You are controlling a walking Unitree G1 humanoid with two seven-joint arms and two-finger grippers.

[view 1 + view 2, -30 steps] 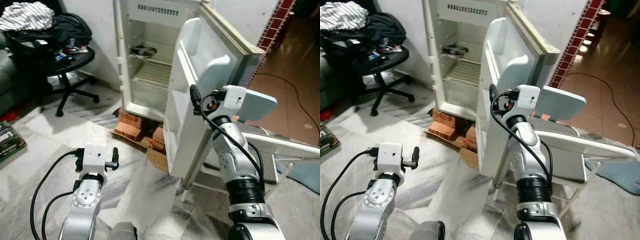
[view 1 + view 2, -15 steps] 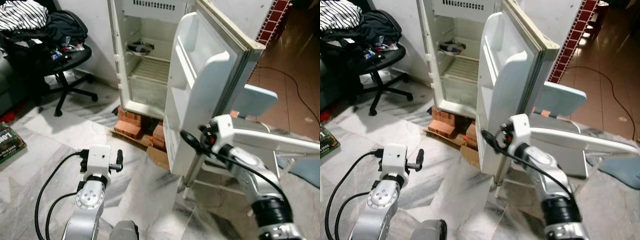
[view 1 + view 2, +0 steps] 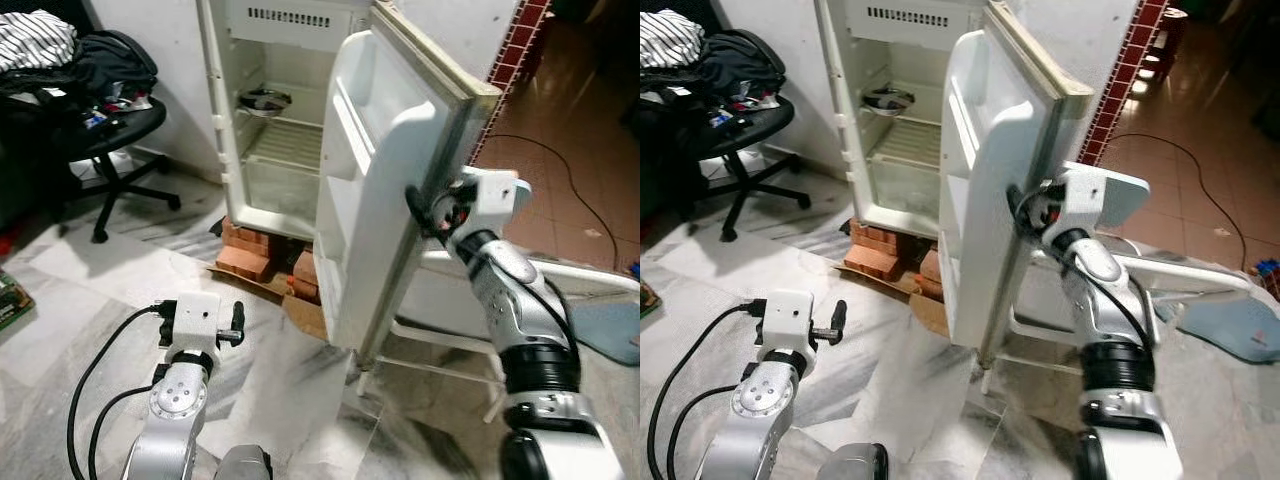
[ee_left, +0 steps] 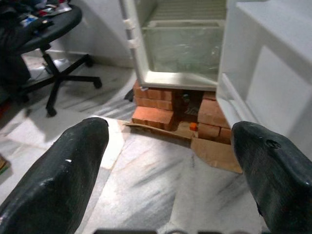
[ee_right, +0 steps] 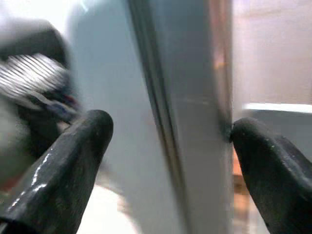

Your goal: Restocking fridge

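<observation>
The white fridge point(image 3: 262, 60) stands open on bricks, and a dark bowl point(image 3: 264, 99) sits on its upper wire shelf. The fridge door point(image 3: 385, 170) is swung wide, its empty inner shelves facing left. My right gripper point(image 5: 168, 131) is up at the door's outer edge, open. In the right wrist view the grey door edge point(image 5: 195, 97) runs between the two fingers. My left gripper point(image 4: 170, 136) hangs low over the marble floor before the fridge, open and holding nothing.
An office chair point(image 3: 110, 125) piled with clothes stands at the left. Red bricks point(image 3: 262, 256) and a cardboard sheet point(image 3: 312, 316) lie under the fridge. A white folding chair point(image 3: 560, 280) stands right of the door. A black cable point(image 3: 565, 170) crosses the brown tiles.
My right arm has moved beside the door to its outer edge at mid height. The camera has shifted a little. The left arm has hardly moved.
</observation>
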